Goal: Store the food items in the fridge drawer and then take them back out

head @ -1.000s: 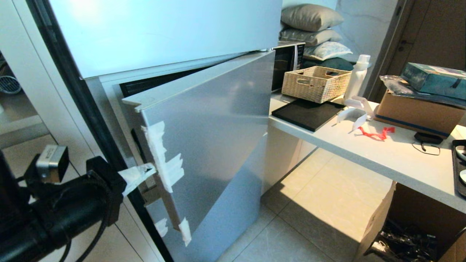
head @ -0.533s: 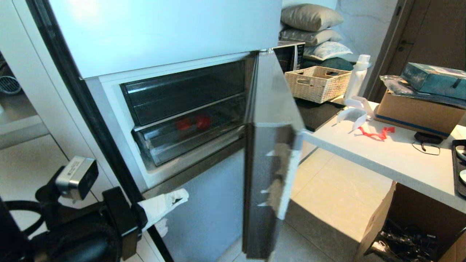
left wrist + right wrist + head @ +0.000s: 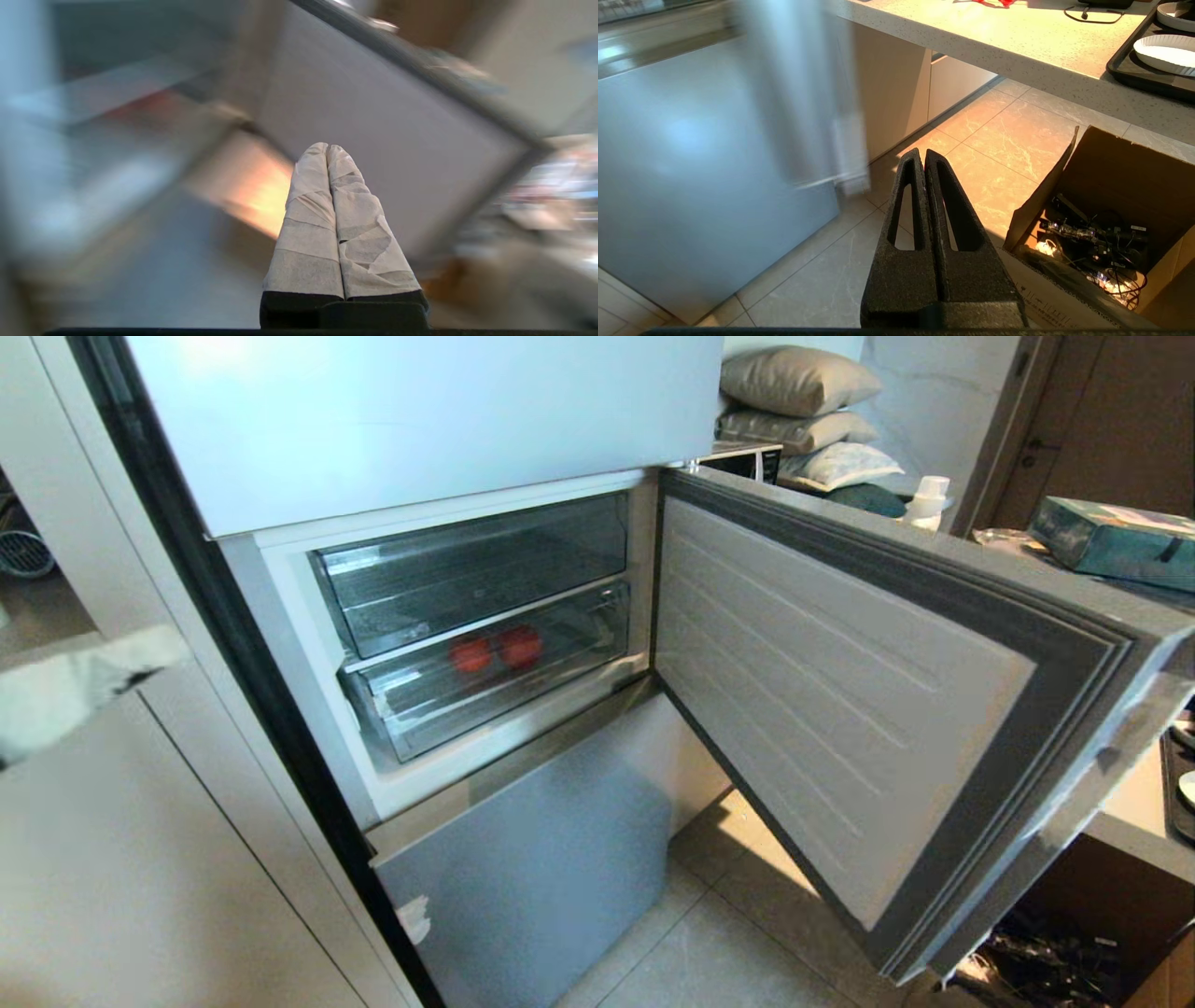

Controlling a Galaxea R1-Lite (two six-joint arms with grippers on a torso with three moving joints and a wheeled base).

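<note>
Kitchen, head view: fridge door (image 3: 840, 709) swung wide; two food items (image 3: 495, 651) side by side in fridge drawer (image 3: 485, 686), toward its back edge, below upper drawer (image 3: 476, 569).
Left wrist view: left gripper (image 3: 327, 148) clenched, empty.
Right wrist view: right gripper (image 3: 923, 154) clenched, empty, above floor (image 3: 985, 154) beside cardboard box (image 3: 1101, 182).

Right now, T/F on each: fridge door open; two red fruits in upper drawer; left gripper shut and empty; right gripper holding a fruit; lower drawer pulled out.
1. The fridge door is open. True.
2. The two red fruits lie in the upper drawer. False: they lie in the lower drawer.
3. The left gripper is shut and empty. True.
4. The right gripper holds a fruit. False: shut on nothing, over the floor.
5. The lower drawer is pulled out. False: pushed in.
</note>
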